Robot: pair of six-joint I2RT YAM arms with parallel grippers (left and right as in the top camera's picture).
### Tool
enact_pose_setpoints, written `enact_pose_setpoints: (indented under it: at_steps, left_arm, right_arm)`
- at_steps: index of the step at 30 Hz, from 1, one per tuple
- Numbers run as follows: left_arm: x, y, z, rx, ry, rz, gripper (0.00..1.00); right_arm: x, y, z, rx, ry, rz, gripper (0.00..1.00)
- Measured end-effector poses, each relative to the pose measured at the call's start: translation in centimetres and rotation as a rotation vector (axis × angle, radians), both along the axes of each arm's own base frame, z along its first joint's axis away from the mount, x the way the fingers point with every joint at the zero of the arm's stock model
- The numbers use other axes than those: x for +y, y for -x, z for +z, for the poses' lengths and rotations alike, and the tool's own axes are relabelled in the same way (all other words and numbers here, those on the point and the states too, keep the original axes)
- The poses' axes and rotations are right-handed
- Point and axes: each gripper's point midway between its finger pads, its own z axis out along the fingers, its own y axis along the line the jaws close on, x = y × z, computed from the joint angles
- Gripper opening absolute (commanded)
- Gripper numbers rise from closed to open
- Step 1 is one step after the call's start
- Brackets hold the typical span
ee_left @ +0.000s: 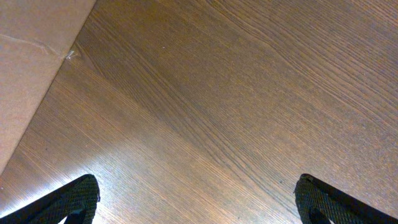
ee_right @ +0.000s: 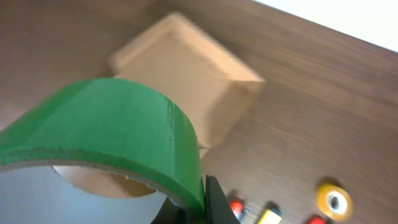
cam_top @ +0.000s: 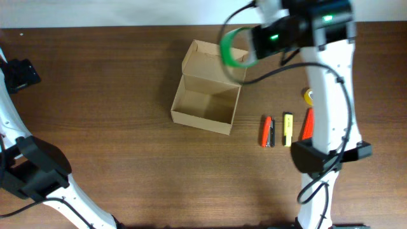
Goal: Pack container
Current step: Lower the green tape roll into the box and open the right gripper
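Note:
The container [cam_top: 203, 95] is an open tan cardboard box in the middle of the table, its lid flap folded back at the far side. It also shows, blurred, in the right wrist view as the container [ee_right: 186, 81]. My right gripper [cam_top: 247, 49] hangs above the box's far right corner, shut on a green tape roll [cam_top: 231, 47]. In the right wrist view that gripper [ee_right: 200, 202] pinches the wall of the green tape roll [ee_right: 112, 130]. My left gripper [ee_left: 199, 202] stands open over bare wood at the table's left side, holding nothing.
Right of the box lie a red-and-black marker [cam_top: 267, 131], a yellow marker [cam_top: 287, 129], a red marker [cam_top: 307, 124] and a small yellow tape roll [cam_top: 309, 97]. The right arm stretches over them. A tan surface [ee_left: 25, 74] fills the left wrist view's top-left corner.

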Motion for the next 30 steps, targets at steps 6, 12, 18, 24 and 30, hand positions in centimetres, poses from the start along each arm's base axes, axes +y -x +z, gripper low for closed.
enact_pose_setpoints:
  at_steps: [6, 12, 18, 24, 30]
  left_arm:
    - [0.0, 0.0, 0.0, 0.000, 0.001, 0.000, 1.00]
    - [0.0, 0.0, 0.0, 0.000, 0.000, 0.000, 1.00]
    - [0.0, 0.0, 0.0, 0.000, 0.000, 0.000, 1.00]
    - [0.0, 0.0, 0.0, 0.000, 0.000, 0.000, 1.00]
    - [0.0, 0.0, 0.0, 0.000, 0.000, 0.000, 1.00]
  right_arm:
    - [6.3, 3.0, -8.0, 0.163, 0.176, 0.205, 0.04]
    - [6.2, 1.3, -12.0, 0.168, 0.244, 0.193, 0.03]
    - [6.7, -0.1, -18.0, 0.257, 0.293, 0.196, 0.03]
    - [6.8, -0.3, -20.7, 0.302, 0.314, 0.197, 0.04]
    - [6.7, -0.3, -23.4, 0.354, 0.333, 0.191, 0.04]
